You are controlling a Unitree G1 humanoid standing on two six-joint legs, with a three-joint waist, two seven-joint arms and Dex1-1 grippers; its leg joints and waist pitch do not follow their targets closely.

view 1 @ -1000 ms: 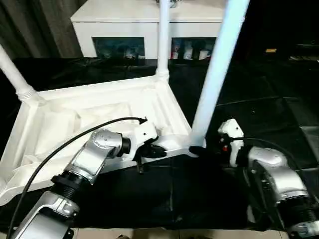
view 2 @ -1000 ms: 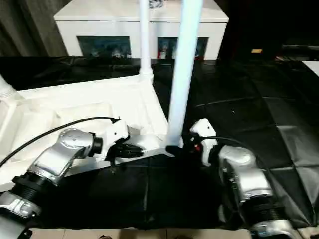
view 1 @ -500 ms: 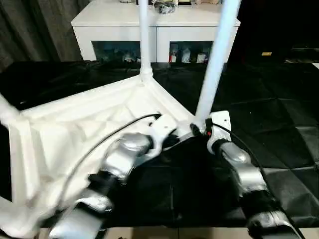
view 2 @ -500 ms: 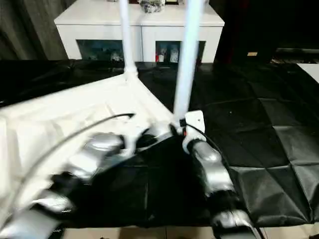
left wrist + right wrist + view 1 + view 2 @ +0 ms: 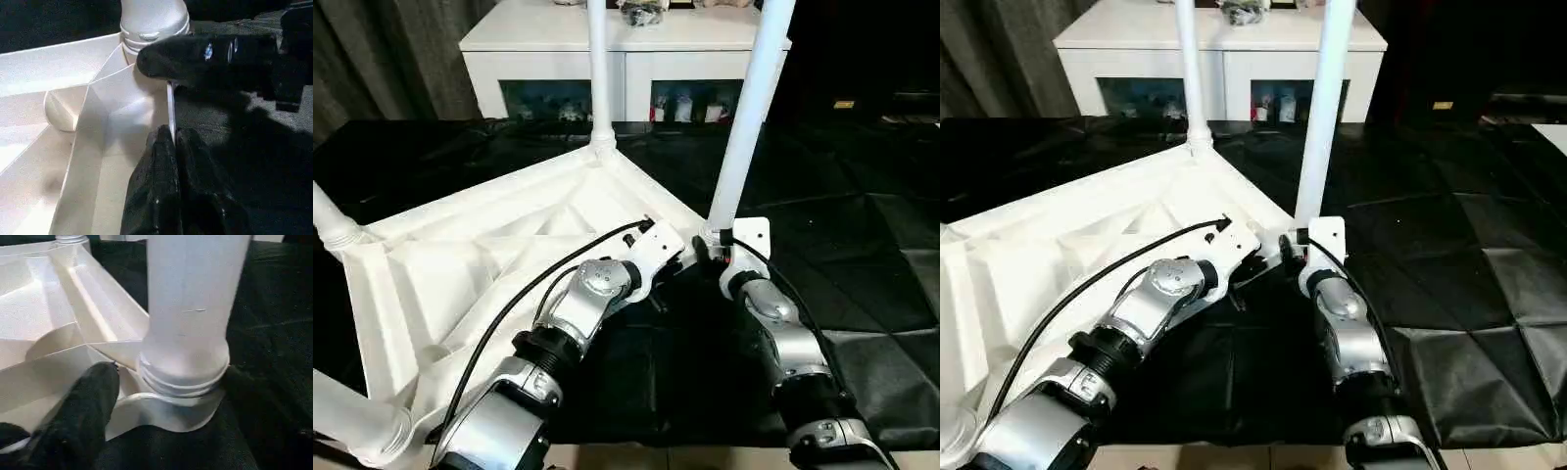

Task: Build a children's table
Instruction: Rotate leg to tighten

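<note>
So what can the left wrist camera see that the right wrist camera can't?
Left wrist view: the left end effector pinching the thin edge of the table top, with another black finger reaching across near the corner.
Right wrist view: the screw rings at the bottom of the leg, seen close up in its socket.
Both: that same leg, the ribbed white underside and the black cloth.

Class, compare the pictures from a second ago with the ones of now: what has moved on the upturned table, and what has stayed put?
The tabletop has swung round on the black sheet, its near corner socket turning away from the robot. Both grippers went with it: the left gripper stays pinched on the rim, the right gripper stays at the near leg. All four legs remain seated.
</note>
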